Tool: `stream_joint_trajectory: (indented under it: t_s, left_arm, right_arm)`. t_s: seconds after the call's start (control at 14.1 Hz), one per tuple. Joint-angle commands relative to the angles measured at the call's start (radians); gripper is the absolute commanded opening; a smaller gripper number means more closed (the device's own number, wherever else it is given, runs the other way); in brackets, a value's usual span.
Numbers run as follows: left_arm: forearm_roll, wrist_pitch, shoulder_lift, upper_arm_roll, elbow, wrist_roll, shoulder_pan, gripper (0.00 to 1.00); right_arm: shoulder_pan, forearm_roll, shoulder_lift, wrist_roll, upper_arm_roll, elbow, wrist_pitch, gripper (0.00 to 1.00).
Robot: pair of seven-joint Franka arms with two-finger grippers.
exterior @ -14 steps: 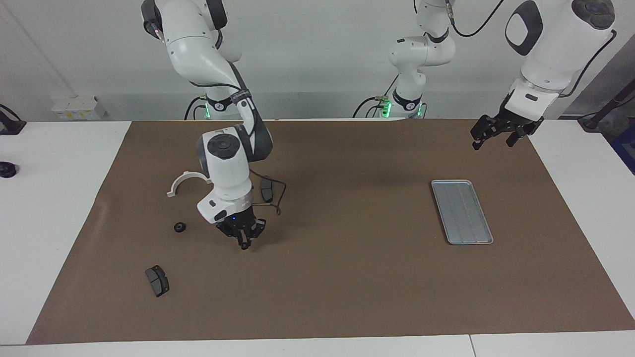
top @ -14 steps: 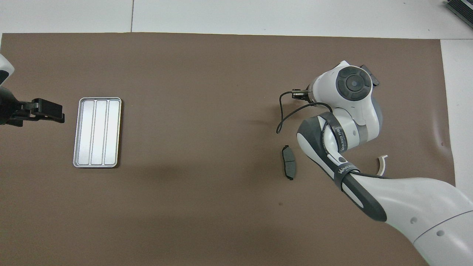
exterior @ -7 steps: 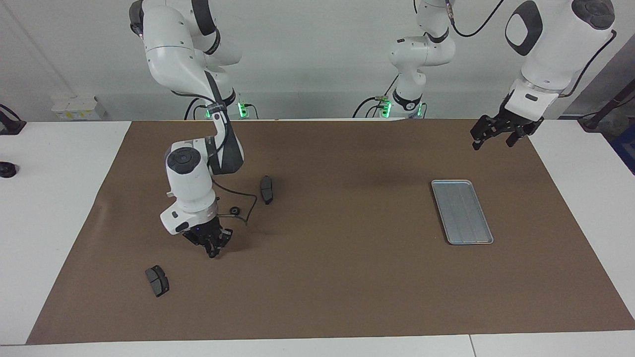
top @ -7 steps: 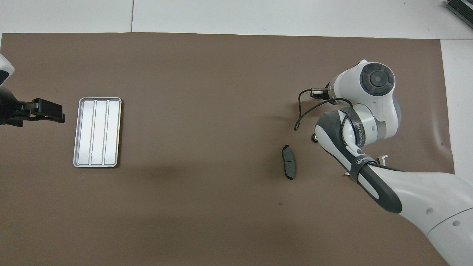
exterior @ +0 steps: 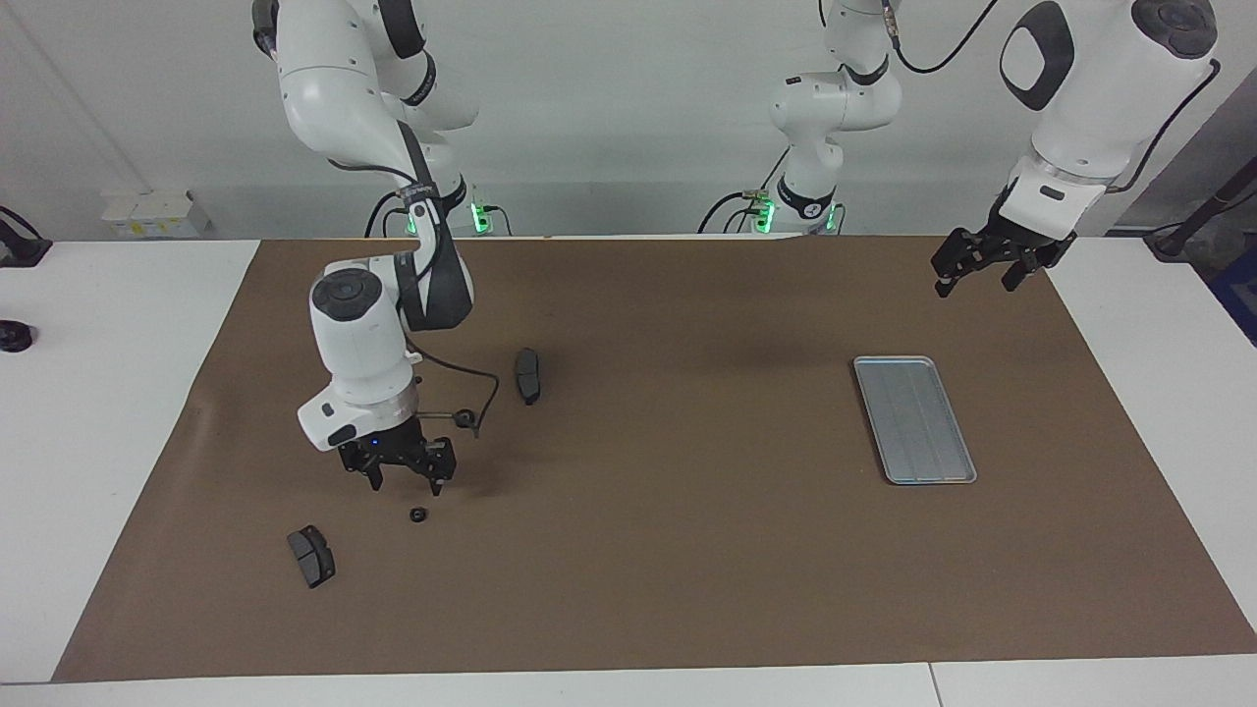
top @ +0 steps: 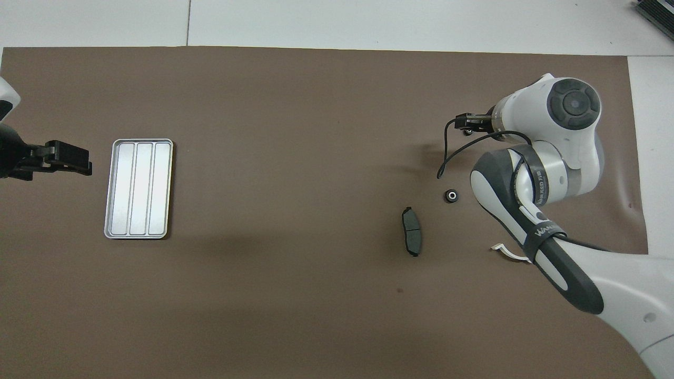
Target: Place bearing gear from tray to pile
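Note:
A small black bearing gear (exterior: 418, 515) lies on the brown mat just under my right gripper (exterior: 406, 482), which is open and empty a little above it. The pile lies around it: one dark brake pad (exterior: 311, 556) toward the right arm's end and another brake pad (exterior: 528, 374) nearer the robots, also in the overhead view (top: 410, 238). Only a tip of the white half-ring bracket (top: 508, 252) shows beside my right arm. The silver tray (exterior: 913, 419) lies bare toward the left arm's end. My left gripper (exterior: 974, 284) waits open over the mat beside the tray (top: 138, 188).
A second small black gear (top: 451, 196) lies on the mat between the nearer brake pad and my right wrist. A loose black cable (exterior: 486, 393) hangs from the right wrist. White table (exterior: 118, 393) borders the mat at both ends.
My right gripper moved toward the right arm's end of the table, then opened and rose a little. The bearing gear it held now lies on the mat. The left arm has not moved.

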Motion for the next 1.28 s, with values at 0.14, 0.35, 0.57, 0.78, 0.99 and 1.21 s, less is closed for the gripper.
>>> stream_joint_trajectory:
  t_s: [0.14, 0.35, 0.57, 0.78, 0.99, 1.21]
  left_arm:
    - [-0.016, 0.02, -0.025, -0.003, -0.031, 0.017, 0.015, 1.0]
    - [-0.016, 0.02, -0.025, -0.003, -0.031, 0.017, 0.015, 1.0]
    - [-0.016, 0.02, -0.025, -0.005, -0.032, 0.017, 0.015, 1.0]
    - [-0.016, 0.02, -0.025, -0.005, -0.031, 0.017, 0.015, 1.0]
    - [-0.014, 0.02, -0.025, -0.003, -0.032, 0.017, 0.017, 1.0]
    - [-0.016, 0.02, -0.025, -0.005, -0.032, 0.017, 0.015, 1.0]
  right_arm:
    - [-0.009, 0.09, -0.217, -0.024, 0.011, -0.024, -0.223, 1.0]
    - [-0.01, 0.134, -0.312, -0.025, 0.011, -0.003, -0.353, 1.0]
    - [-0.009, 0.134, -0.314, -0.027, 0.011, 0.118, -0.525, 1.0]
    - [-0.012, 0.137, -0.352, -0.043, 0.01, 0.14, -0.619, 1.0]
    - [-0.027, 0.201, -0.392, -0.158, 0.002, 0.137, -0.677, 1.0]
    - [-0.038, 0.214, -0.403, -0.235, 0.001, 0.126, -0.702, 1.0]
